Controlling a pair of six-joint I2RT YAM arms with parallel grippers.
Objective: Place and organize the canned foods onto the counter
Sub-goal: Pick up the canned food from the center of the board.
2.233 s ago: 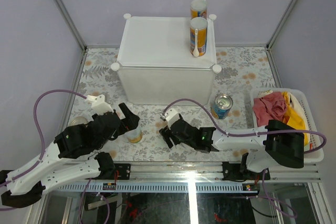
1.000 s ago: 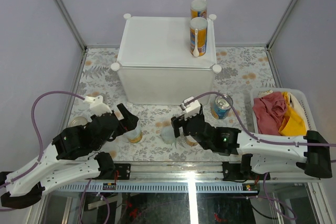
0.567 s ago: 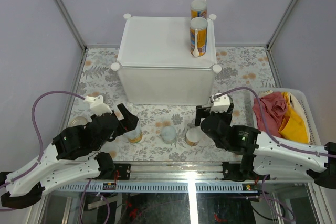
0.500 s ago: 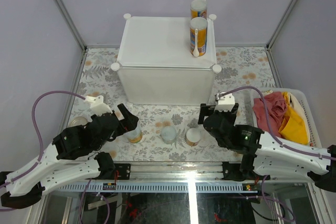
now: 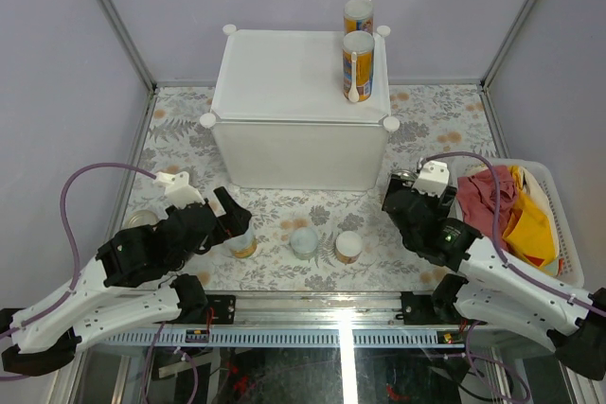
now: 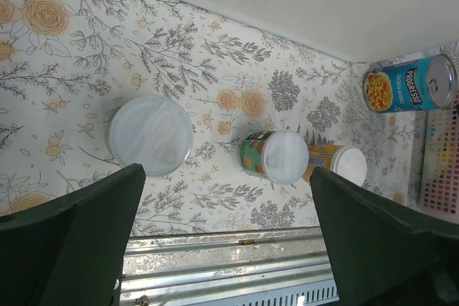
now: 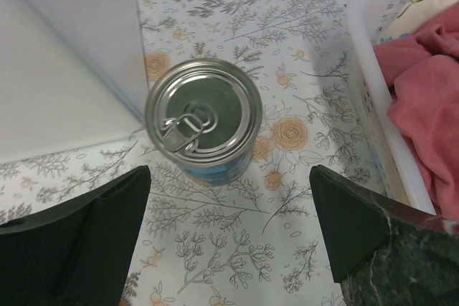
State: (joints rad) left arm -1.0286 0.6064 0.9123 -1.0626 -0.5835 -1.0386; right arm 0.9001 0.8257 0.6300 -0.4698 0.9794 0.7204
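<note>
The counter (image 5: 284, 82) is a white cube at the back, with two tall yellow-orange cans (image 5: 358, 65) at its far right corner. On the table stand a green can (image 5: 304, 241), a short orange can (image 5: 348, 246) and another orange can (image 5: 243, 245) just below my open left gripper (image 5: 232, 219). My left wrist view shows that can's pale lid (image 6: 150, 135), the green can (image 6: 276, 156) and the blue-labelled tin (image 6: 409, 82). My right gripper (image 7: 226, 234) is open above the table. The blue tin (image 7: 204, 116) stands upright just ahead of its fingertips, not between them.
A white slatted basket (image 5: 568, 281) with red and yellow cloth (image 5: 488, 198) sits at the right, close to my right arm. The counter's lower corner (image 7: 64, 69) is just left of the blue tin. A metal-topped can (image 5: 142, 219) is half hidden by my left arm.
My right arm swung right from the green can by the front edge to over the blue tin, its jaws widening. The left arm has not moved.
</note>
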